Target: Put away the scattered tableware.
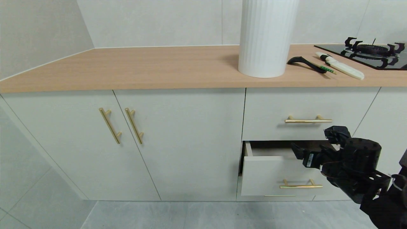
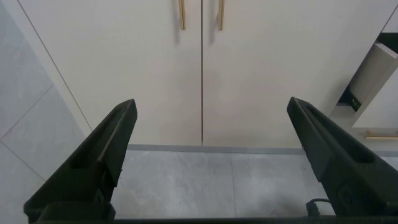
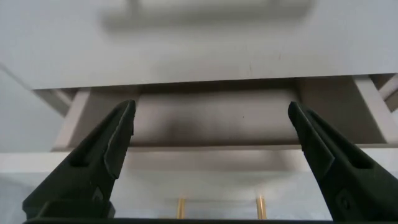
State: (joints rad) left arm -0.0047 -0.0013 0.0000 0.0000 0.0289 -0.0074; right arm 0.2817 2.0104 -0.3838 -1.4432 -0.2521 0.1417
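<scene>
Left claw [image 2: 211, 107] spread, cabinet doors [image 2: 267, 74] ahead

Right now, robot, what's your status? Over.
Left tool, right tool open, empty. Right one at open drawer. Spoon, knife on counter, beside vase.

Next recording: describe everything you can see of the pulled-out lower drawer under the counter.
The pale flat-fronted lower drawer stands partly pulled out beneath the closed upper drawer. A horizontal brass bar handle sits low on its front; one thin side wall shows. The visible interior is bare pale panel. The open right gripper hovers at its top edge; contact unclear.
</scene>
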